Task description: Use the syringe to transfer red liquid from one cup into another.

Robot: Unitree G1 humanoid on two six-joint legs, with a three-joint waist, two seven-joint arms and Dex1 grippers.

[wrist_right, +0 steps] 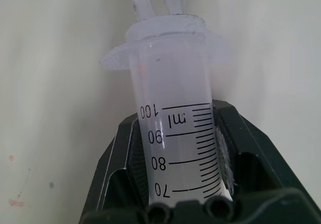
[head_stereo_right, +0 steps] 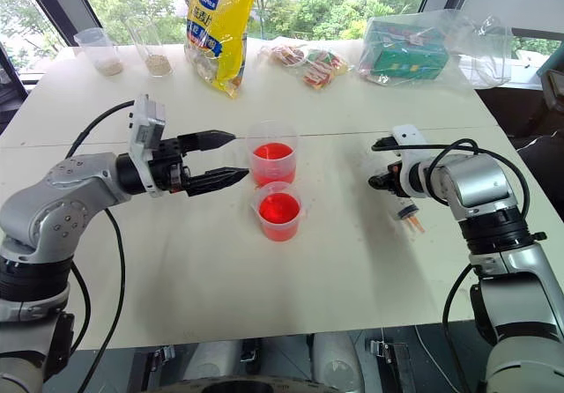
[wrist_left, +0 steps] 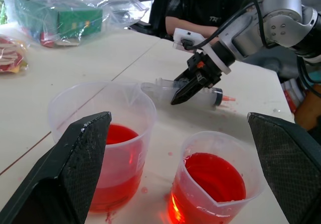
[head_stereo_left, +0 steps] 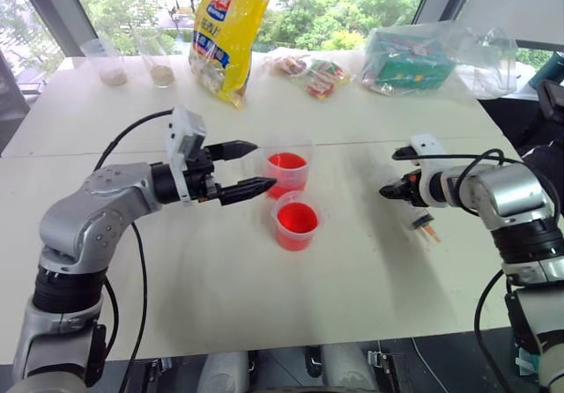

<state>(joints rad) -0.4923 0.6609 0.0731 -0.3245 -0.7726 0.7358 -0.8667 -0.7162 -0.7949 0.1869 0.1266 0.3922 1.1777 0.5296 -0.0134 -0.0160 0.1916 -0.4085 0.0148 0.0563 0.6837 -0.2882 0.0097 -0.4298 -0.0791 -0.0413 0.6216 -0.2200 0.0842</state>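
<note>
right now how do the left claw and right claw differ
The left claw is open and holds nothing; the right claw is shut on the syringe. The left claw hangs above the table beside the two cups of red liquid; the right claw is down at the tabletop, away from them. Both have black fingers.

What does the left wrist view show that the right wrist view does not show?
Left wrist view alone: two cups of red liquid, the open left gripper, a bagged green box, and a seated person.
Right wrist view alone: the scale marks printed on the barrel.
Both: the right gripper shut on the syringe, which lies on the white table.
</note>
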